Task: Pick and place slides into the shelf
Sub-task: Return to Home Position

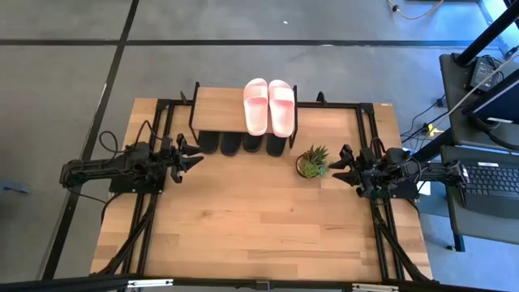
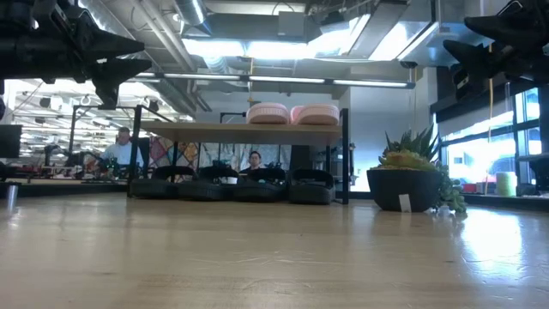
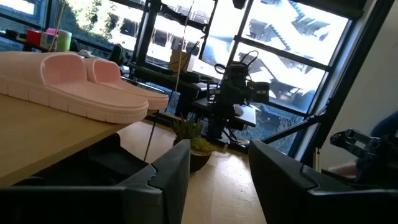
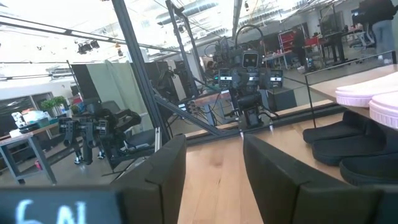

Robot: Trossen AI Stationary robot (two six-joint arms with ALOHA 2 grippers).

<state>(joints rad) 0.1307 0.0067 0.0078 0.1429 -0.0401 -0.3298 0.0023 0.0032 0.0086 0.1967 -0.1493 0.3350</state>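
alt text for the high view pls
A low shelf holds two pink slides on top and four black slides underneath. The left gripper and right gripper hang open and empty either side, a potted plant near the right.

Wooden table (image 1: 259,227) stands on grey floor (image 1: 243,24) with dark seams. Right of table: dark desk (image 1: 478,215), keyboard (image 1: 496,180). Beyond table: ceiling strip lights (image 2: 257,47), tall bright windows (image 2: 489,146), a seated person (image 2: 120,148).

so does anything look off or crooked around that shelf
Nothing stands out. The pink slides sit side by side on the shelf, the four black slides line up beneath it, and the plant stands upright. The left gripper and right gripper hover open.
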